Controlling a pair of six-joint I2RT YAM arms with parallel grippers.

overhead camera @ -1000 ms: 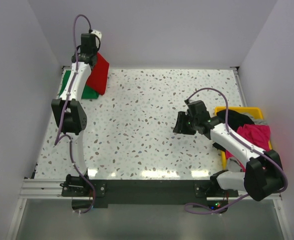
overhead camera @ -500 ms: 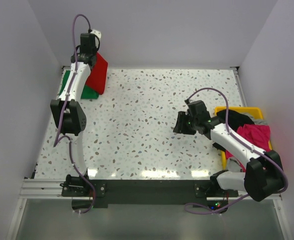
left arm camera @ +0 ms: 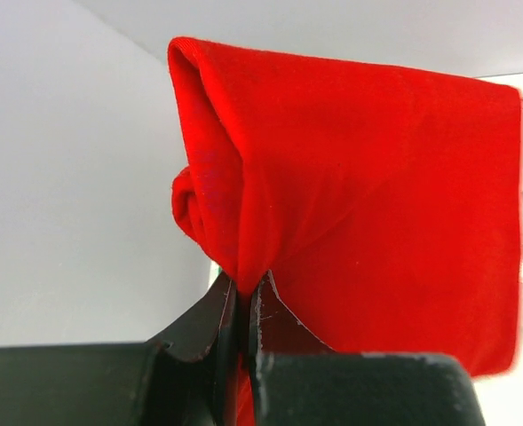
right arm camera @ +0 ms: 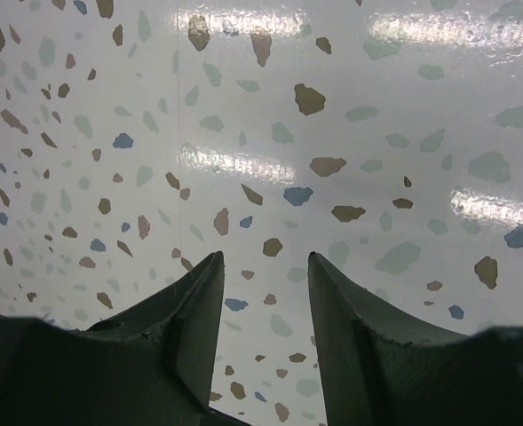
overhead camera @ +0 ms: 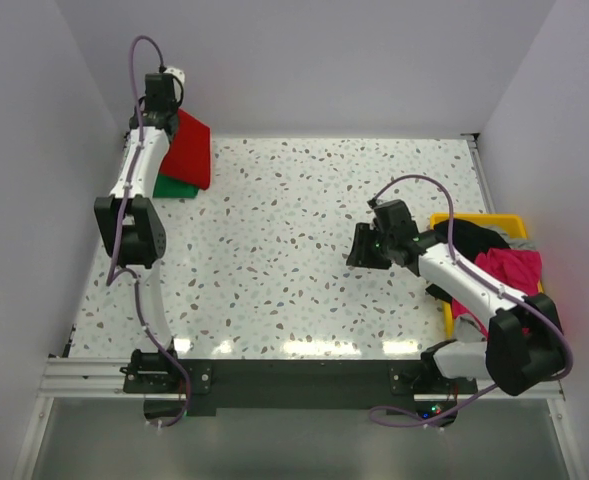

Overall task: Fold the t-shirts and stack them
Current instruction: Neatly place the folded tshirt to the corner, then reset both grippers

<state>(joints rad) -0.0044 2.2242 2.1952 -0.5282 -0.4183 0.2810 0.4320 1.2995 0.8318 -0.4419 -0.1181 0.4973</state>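
left gripper (left arm camera: 244,295) shifted left, red t-shirt (overhead camera: 190,152) carried along

Top: high at near edge, whole table (overhead camera: 274,270). Wrists close: left on red t-shirt (left arm camera: 350,195), right on table.

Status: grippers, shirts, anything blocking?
Left gripper shut on red shirt, held up over green shirt, far-left corner. Right gripper open, empty, above table. Nothing blocking.

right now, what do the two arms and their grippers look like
Both arms have white links with black joints: the left arm and the right arm. A looping purple cable runs along each. The left gripper and right gripper have two black tapered fingers each.
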